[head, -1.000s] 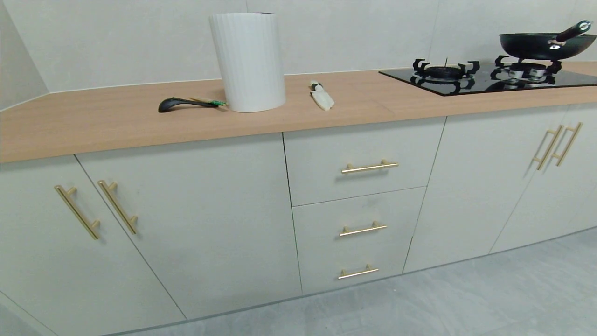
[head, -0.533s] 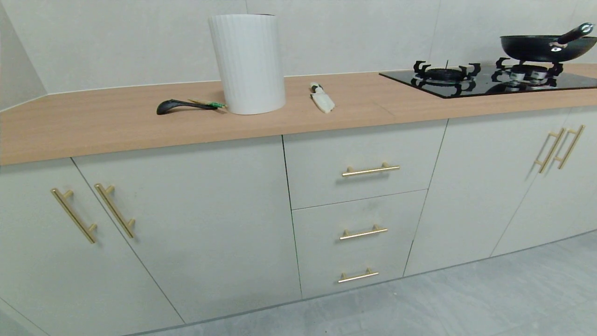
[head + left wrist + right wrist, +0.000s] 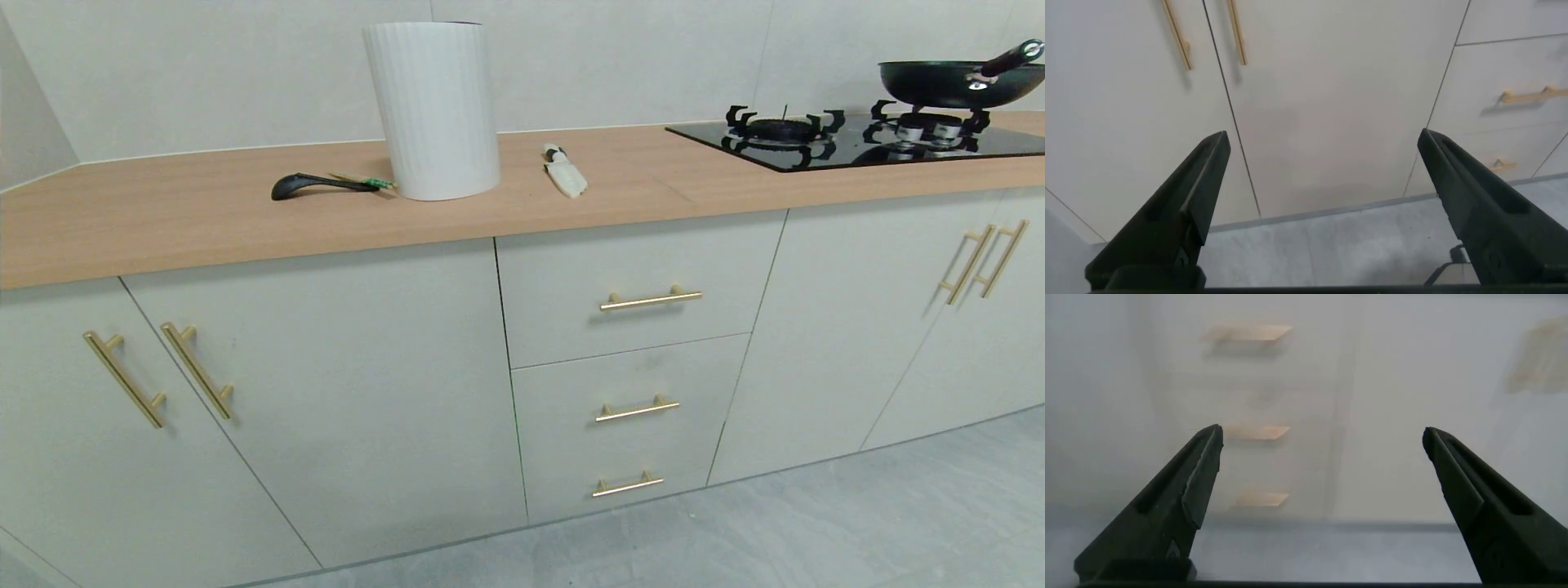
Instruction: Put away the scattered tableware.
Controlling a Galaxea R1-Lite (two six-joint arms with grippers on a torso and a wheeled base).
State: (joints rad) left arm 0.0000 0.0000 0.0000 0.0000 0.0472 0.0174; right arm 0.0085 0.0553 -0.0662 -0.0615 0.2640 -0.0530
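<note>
Lying on the long wooden countertop (image 3: 163, 220), a black plastic ladle (image 3: 314, 184) sits just left of a tall white ribbed cylinder (image 3: 433, 106), with a thin green-tipped stick (image 3: 369, 180) — perhaps chopsticks — between them. A pale short-handled utensil (image 3: 565, 173) rests just right of the cylinder. Facing the grey cabinet fronts (image 3: 1323, 82), the left gripper (image 3: 1323, 140) and right gripper (image 3: 1323, 433) both gape wide, holding nothing. A black wok (image 3: 947, 82) sits far right — on the gas hob (image 3: 849, 145).

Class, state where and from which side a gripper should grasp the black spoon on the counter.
Grip the black spoon by its thin handle, midway, coming from above with jaws across it. It lies flat, and the chopsticks and white container crowd the handle's tip.
</note>
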